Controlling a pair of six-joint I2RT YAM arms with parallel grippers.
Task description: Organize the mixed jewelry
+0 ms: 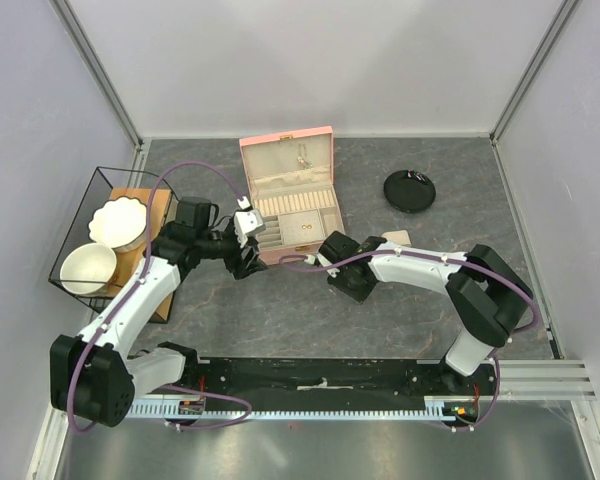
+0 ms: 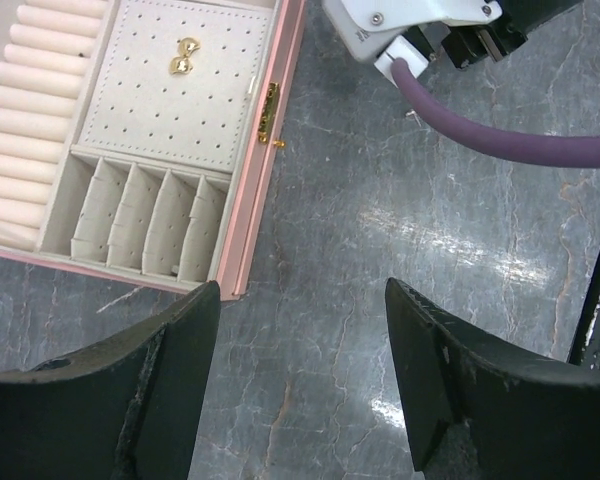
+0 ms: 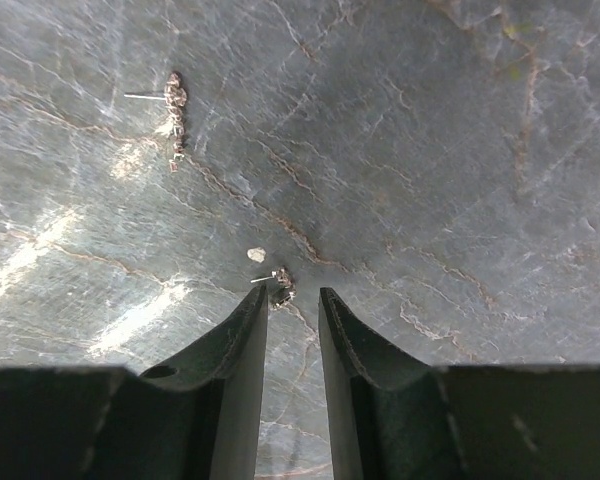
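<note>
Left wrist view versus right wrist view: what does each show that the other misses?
Only the left wrist: the open pink box, gold earrings on its perforated pad, a purple cable, and the left gripper, jaws wide apart. Only the right wrist: a near earring piece lying loose by the tips of the right gripper, whose jaws stand a narrow gap apart, empty, and a far earring piece. Both: the grey marbled table.

A dark grey marbled desk (image 1: 280, 320) with pale veins and soft glare patches sits enclosed by plain pale walls (image 1: 310, 60) joined by slim aluminium corner posts (image 1: 99, 70).
</note>
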